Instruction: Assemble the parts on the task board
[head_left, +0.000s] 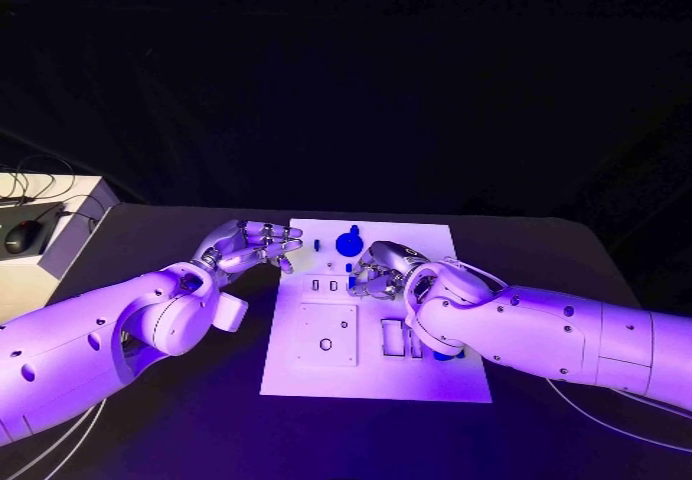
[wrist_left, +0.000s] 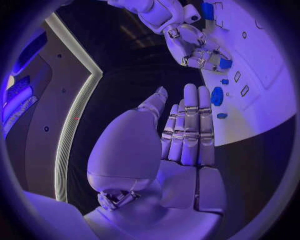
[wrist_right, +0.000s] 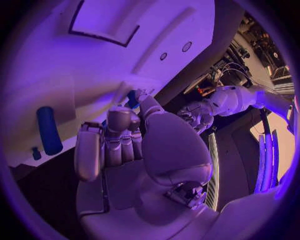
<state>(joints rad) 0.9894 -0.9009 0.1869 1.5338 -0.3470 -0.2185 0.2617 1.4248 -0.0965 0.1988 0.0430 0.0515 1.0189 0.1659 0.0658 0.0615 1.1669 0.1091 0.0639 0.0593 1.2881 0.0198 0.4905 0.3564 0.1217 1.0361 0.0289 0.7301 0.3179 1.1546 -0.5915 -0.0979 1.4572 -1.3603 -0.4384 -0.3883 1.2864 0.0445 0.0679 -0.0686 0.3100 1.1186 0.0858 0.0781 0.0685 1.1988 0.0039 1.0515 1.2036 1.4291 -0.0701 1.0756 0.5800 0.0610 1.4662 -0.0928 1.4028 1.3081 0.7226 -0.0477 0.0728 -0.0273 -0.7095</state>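
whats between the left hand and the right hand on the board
In the head view, a round blue part stands on the task board between the left hand and the right hand; otherwise small blue pieces and white board with small slots.

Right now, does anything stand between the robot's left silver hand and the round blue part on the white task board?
Nearly clear. The left hand sits at the white task board's left edge; one small blue piece lies between its fingertips and the round blue part. The right hand is off to the side.
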